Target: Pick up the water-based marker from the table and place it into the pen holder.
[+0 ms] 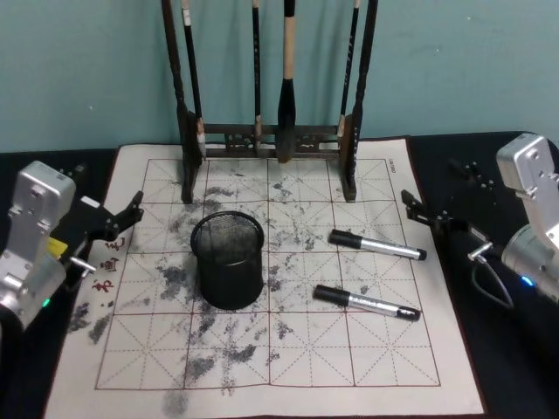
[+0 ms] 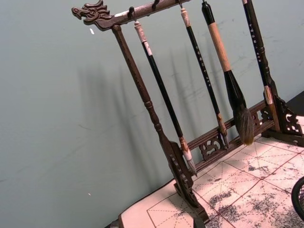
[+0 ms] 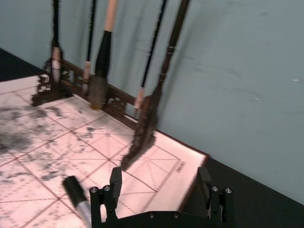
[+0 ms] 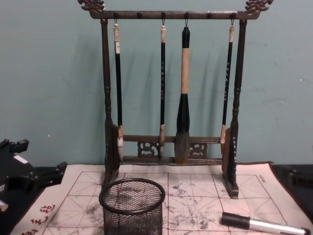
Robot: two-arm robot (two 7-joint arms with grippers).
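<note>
Judging the marker (image 1: 377,247) light, stiff, slick, we would pinch mid-barrel; right gripper (image 3: 160,175) and left gripper (image 1: 129,216) hang wide, empty.

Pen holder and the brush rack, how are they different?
The pen holder is a short, round, black mesh cup; the brush rack is a tall wooden frame. The pen holder is empty; the brush rack has four brushes hanging. Both stand upright on the mat.
</note>
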